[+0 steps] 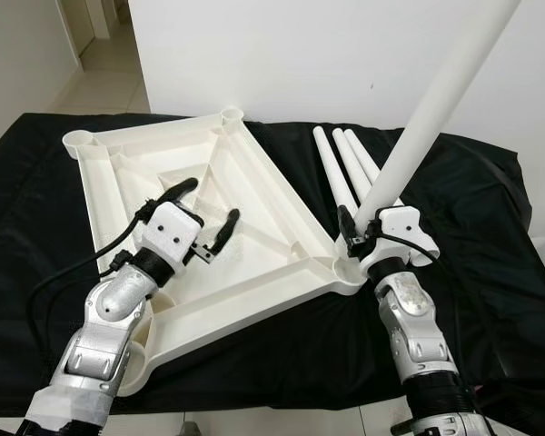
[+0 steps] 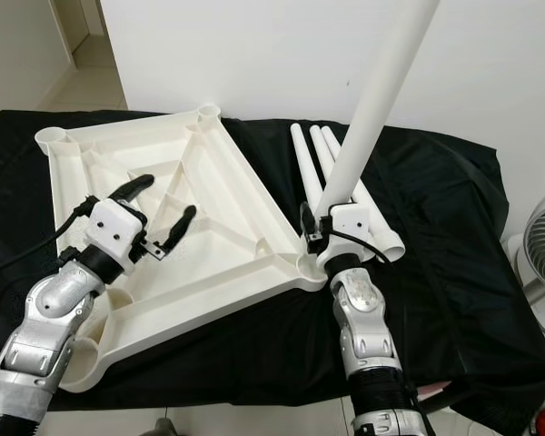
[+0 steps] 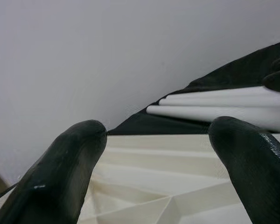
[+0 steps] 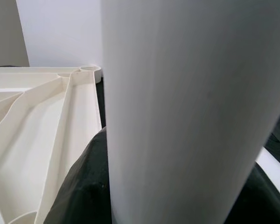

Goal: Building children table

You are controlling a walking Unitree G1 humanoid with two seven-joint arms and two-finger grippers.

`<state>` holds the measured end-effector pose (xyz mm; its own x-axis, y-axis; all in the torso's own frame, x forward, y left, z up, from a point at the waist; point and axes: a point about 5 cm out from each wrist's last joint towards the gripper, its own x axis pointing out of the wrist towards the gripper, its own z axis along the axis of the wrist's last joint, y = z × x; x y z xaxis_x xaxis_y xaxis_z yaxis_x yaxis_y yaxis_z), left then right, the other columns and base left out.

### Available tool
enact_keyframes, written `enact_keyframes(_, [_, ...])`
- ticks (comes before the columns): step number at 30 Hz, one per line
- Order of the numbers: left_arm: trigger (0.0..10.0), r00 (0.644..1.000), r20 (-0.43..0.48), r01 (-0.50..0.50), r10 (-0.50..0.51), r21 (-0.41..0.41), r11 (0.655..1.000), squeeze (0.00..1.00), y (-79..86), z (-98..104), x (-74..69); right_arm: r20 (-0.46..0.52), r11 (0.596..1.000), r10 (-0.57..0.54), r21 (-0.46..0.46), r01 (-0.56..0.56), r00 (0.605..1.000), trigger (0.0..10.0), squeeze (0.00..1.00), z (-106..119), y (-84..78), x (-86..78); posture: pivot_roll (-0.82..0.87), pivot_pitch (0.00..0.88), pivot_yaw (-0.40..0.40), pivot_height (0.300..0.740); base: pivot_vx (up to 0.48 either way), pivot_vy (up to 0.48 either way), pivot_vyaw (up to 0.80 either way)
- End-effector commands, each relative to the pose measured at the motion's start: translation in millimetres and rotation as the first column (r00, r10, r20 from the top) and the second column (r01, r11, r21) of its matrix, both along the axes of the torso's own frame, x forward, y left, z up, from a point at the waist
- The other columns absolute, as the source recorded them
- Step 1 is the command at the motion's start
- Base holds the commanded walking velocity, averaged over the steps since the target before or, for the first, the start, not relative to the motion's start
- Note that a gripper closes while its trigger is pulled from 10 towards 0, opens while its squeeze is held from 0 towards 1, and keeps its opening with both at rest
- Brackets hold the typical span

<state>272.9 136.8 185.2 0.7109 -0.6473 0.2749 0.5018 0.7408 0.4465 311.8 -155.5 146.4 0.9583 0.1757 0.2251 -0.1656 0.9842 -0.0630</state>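
— Three loose white legs [image 1: 347, 163] lie side by side on the black cloth [image 1: 490, 236], to the right of the tabletop and toward the far wall. Do you see them?

— Yes. And a fourth leg [image 1: 436, 104] stands up steeply, tilted to the right, its lower end at the near right corner of the tabletop [image 1: 254, 182].

— What has hold of it?

— The right gripper [image 1: 356, 229]. Its black fingers are closed around the leg just above the corner socket [image 1: 345, 270]. In the right wrist view the leg [image 4: 191, 112] sits right against the camera with a black finger [image 4: 84, 186] beside it.

— How does the tabletop lie?

— Upside down on the cloth, ribs facing up, turned like a diamond. One round socket [image 1: 231, 115] is at the far corner, another [image 1: 80, 139] at the far left.

— And the left gripper [image 1: 204, 211]?

— It hovers above the ribbed underside, near the middle of the tabletop. Its two fingers are spread wide apart and grip nothing. In the left wrist view the fingers [image 3: 60, 172] frame the ribs, with the loose legs [image 3: 214, 107] beyond them.

— Anything else?

— A white wall [image 1: 345, 54] runs behind the cloth, and a fan [image 2: 538, 254] stands at the right edge.
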Motion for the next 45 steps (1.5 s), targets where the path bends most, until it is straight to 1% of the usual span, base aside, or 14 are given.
enact_keyframes(1, [10.0, 0.999, 0.015, 0.049, -0.049, -0.005, 0.999, 0.00, -3.4, 3.9, -3.1, 0.018, 1.000, -0.003, 0.001, 0.003, 1.000, 10.0, 0.00, 4.4, -2.6, 3.4, 0.08, 0.000, -0.071, 0.740, 0.000, 0.000, 0.00])
enact_keyframes(11, [10.0, 0.994, 0.040, 0.098, -0.097, -0.008, 0.995, 0.00, -7.3, 8.8, -4.3, 0.031, 1.000, 0.001, -0.019, -0.001, 1.000, 10.0, 0.00, 8.9, -5.6, 7.1, 0.07, 0.000, -0.075, 0.740, 0.000, 0.000, 0.00])
enact_keyframes(13, [10.0, 0.996, 0.017, 0.086, -0.086, 0.000, 0.996, 0.00, -6.4, 6.3, -2.6, 0.030, 1.000, 0.003, -0.020, -0.002, 1.000, 10.0, 0.00, 8.2, -5.4, 6.7, 0.07, 0.000, -0.074, 0.740, 0.000, 0.000, 0.00])
enact_keyframes(15, [10.0, 0.999, -0.032, 0.034, -0.034, 0.000, 0.999, 0.00, -4.3, 0.8, 3.1, 0.029, 1.000, 0.009, -0.022, -0.008, 1.000, 10.0, 0.00, 7.6, -3.7, 6.0, 0.07, 0.000, -0.065, 0.740, 0.000, 0.000, 0.00])
enact_keyframes(17, [10.0, 0.999, -0.047, 0.013, -0.013, 0.004, 1.000, 0.00, -3.3, -1.0, 5.2, 0.030, 1.000, 0.011, -0.024, -0.011, 0.999, 10.0, 0.00, 7.5, -3.1, 5.9, 0.07, 0.000, -0.065, 0.740, 0.000, 0.000, 0.00])
enact_keyframes(18, [10.0, 0.997, -0.072, -0.020, 0.019, -0.013, 1.000, 0.00, -0.8, -3.3, 7.9, 0.031, 0.999, 0.020, -0.027, -0.019, 0.999, 10.0, 0.00, 7.4, -1.3, 5.6, 0.07, 0.000, -0.047, 0.740, 0.000, 0.000, 0.00])
enact_keyframes(20, [10.0, 0.997, -0.072, -0.020, 0.019, -0.013, 1.000, 0.00, -0.8, -3.3, 7.9, 0.031, 0.999, 0.020, -0.027, -0.019, 0.999, 10.0, 0.00, 7.4, -1.3, 5.6, 0.07, 0.000, -0.047, 0.740, 0.000, 0.000, 0.00])
enact_keyframes(22, [10.0, 0.995, -0.089, -0.048, 0.045, -0.039, 0.998, 0.00, 2.1, -4.2, 9.5, 0.033, 0.999, 0.030, -0.031, -0.029, 0.999, 10.0, 0.00, 7.6, 0.5, 5.3, 0.06, 0.000, -0.039, 0.740, 0.000, 0.000, 0.00])
enact_keyframes(25, [10.0, 0.988, -0.109, -0.119, 0.110, -0.079, 0.990, 0.00, 11.0, -4.2, 13.1, 0.040, 0.997, 0.060, -0.052, -0.058, 0.997, 10.0, 0.00, 8.6, 4.6, 5.2, 0.06, 0.000, -0.023, 0.740, 0.000, 0.000, 0.00])
enact_keyframes(33, [10.0, 0.985, -0.121, -0.135, 0.122, -0.108, 0.985, 0.00, 13.8, -0.2, 16.6, 0.061, 0.993, 0.080, -0.088, -0.075, 0.995, 10.0, 0.00, 15.8, 9.1, 9.0, 0.06, 0.000, 0.007, 0.740, 0.000, 0.000, 0.00])
enact_keyframes(35, [10.0, 0.982, -0.176, -0.089, 0.069, -0.109, 0.990, 0.00, 4.7, -5.1, 15.7, 0.066, 0.993, 0.080, -0.091, -0.074, 0.995, 10.0, 0.00, 19.0, 11.6, 11.9, 0.06, 0.000, 0.013, 0.740, 0.000, 0.000, 0.00])
enact_keyframes(38, [10.0, 0.978, -0.207, -0.050, 0.029, -0.097, 0.994, 0.00, -2.0, -10.3, 14.2, 0.063, 0.993, 0.077, -0.091, -0.071, 0.995, 10.0, 0.00, 18.8, 12.9, 12.7, 0.06, 0.000, 0.007, 0.740, 0.000, 0.000, 0.00])
enact_keyframes(41, [10.0, 0.949, -0.306, 0.062, -0.073, -0.046, 0.997, 0.00, -22.9, -29.0, 11.6, 0.046, 0.995, 0.061, -0.080, -0.058, 0.997, 10.0, 0.00, 14.8, 14.6, 12.9, 0.06, 0.000, 0.000, 0.740, 0.000, 0.000, 0.00])
enact_keyframes(45, [10.0, 0.932, -0.352, 0.081, -0.082, -0.018, 0.997, 0.00, -28.8, -36.9, 12.6, 0.047, 0.997, 0.047, -0.069, -0.043, 0.998, 10.0, 0.00, 15.3, 13.1, 12.6, 0.06, 0.000, 0.000, 0.740, 0.000, 0.000, 0.00])
